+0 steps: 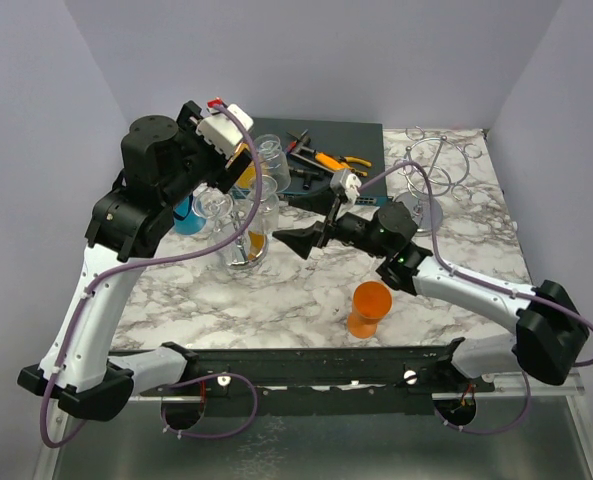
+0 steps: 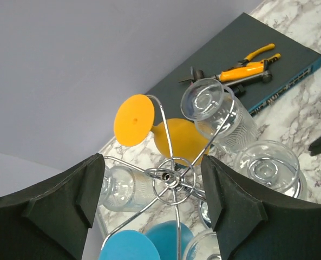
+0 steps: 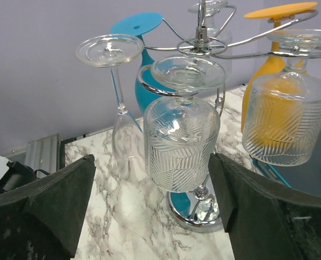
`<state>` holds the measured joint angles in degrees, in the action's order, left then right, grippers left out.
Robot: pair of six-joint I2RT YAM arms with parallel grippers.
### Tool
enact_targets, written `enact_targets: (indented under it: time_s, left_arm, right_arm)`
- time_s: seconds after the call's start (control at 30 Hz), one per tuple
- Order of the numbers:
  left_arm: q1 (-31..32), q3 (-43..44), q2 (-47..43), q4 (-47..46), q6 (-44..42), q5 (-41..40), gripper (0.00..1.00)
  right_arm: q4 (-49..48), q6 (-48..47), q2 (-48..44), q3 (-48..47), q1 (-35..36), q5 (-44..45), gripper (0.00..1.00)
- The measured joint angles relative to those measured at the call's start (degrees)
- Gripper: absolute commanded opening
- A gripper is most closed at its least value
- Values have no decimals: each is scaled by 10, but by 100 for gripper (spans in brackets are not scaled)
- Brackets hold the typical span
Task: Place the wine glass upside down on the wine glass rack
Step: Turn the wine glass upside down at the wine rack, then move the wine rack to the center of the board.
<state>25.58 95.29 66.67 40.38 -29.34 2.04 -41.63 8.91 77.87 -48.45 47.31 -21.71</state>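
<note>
A chrome wine glass rack stands at the left of the marble table, hung with several upside-down glasses. In the right wrist view a clear patterned wine glass hangs bowl down, its foot in a wire ring. My right gripper is open, its fingers wide on either side of that glass and clear of it. My left gripper is open above the rack's hub, one finger on each side and neither touching. An orange wine glass stands on the table, near my right arm.
Also on the rack are a slim clear glass, a blue glass, an orange glass and another patterned glass. A second, bare chrome rack stands at the back right. A dark box holds pliers.
</note>
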Motion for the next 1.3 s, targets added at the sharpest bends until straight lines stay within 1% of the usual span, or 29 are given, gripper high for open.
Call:
enact_targets:
  time_s: [0.17,0.23,0.37,0.47,0.53,0.6,0.7,0.77,0.83,0.97,1.07,1.2,1.3]
  left_arm:
    - [0,30,17,3,50,-27,69]
    - [0,39,24,12,75,-32,68]
    - [0,52,42,40,129,-44,67]
    - [0,50,49,63,156,-53,64]
    - [0,44,49,67,161,-56,60]
    - [0,41,49,71,163,-60,57]
    - [0,39,49,76,163,-61,57]
    - [0,39,48,76,162,-61,57]
    - [0,39,46,76,157,-61,57]
    - [0,36,40,73,144,-61,56]
    - [0,21,28,73,136,-62,57]
    - [0,5,23,73,134,-65,60]
    - [0,-7,22,73,134,-68,62]
  right_arm:
    - [68,0,-50,-1,0,21,85]
    - [98,0,-58,-12,0,32,83]
    - [168,2,-58,-68,0,50,83]
    - [206,1,-53,-115,0,53,80]
    - [223,-1,-52,-134,0,56,77]
    - [238,-1,-56,-137,0,63,70]
    - [244,4,-60,-120,0,72,62]
    - [244,14,-68,-83,0,78,55]
    - [237,29,-71,-41,0,85,50]
    - [226,56,-49,23,6,94,48]
    - [215,66,-1,25,23,104,45]
    - [195,83,66,18,41,124,44]
    - [160,110,110,18,50,137,42]
